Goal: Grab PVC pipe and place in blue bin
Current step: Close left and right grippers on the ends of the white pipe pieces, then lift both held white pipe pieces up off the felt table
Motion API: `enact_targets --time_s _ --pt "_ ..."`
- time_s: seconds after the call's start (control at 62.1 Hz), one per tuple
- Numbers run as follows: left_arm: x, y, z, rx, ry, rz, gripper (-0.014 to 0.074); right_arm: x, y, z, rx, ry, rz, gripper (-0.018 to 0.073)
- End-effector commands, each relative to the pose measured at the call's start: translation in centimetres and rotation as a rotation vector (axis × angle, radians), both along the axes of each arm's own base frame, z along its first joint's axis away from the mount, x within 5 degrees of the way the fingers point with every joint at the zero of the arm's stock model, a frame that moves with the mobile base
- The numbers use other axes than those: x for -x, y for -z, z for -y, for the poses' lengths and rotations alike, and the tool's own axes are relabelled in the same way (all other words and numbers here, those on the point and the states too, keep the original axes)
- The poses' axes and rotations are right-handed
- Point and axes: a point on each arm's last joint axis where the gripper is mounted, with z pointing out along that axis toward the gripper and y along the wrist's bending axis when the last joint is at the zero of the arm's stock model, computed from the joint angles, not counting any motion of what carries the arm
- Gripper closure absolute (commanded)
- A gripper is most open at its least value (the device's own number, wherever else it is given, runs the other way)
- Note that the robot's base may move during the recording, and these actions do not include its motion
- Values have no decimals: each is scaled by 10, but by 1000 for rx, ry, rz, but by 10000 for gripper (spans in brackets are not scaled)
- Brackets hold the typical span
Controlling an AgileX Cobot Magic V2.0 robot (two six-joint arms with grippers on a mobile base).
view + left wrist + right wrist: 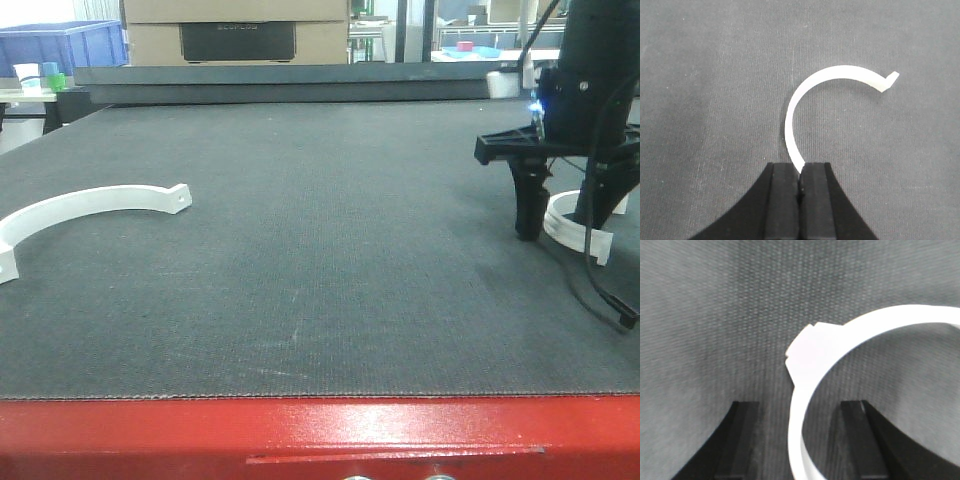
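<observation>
Dark grey matting [320, 280] covers the whole table, and a red edge [320, 430] closes it at the front. Only the front view gives you the background: a blue bin [65, 45] stands far back on the left, well apart from the mat's contents. Beside it is a cardboard box [240, 30] whose dark panel carries print too blurred to read.

This same view shows you both white curved pieces at once. The left PVC piece [100, 199] lies flat and alone on the mat. The right PVC piece [565, 228] lies at the far right, with the right gripper [558, 215] standing over it.

The left gripper [800, 170] you find only in its own wrist view. Its jaws are pressed together with no gap, and one end of the left piece runs out of sight behind the fingertips.

The right wrist view shows you the right jaws spread wide and holding nothing. The white band passes between them.
</observation>
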Motion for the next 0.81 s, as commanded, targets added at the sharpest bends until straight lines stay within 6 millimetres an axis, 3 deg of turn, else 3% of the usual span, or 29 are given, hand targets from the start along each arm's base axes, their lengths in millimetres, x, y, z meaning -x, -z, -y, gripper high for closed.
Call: enact_targets --time_s 0.0,0.064,0.242,0.435,0.628,0.789 --pt "-1 -2 0 8 -5 5 707 -3 -2 1 10 -2 19 342" --pt "-1 -2 0 8 -4 3 707 -2 -2 1 10 -2 17 410" --pt "-3 0 0 25 -17 -3 707 -2 -2 1 10 -2 16 726" --pt "-10 5 0 36 -21 -92 707 3 -12 2 13 -4 1 727" --pt "-30 4 1 39 -6 -230 707 18 -56 5 -5 -4 82 727" --pt "-60 17 1 33 -1 -322 707 37 -102 10 -31 -5 200 727"
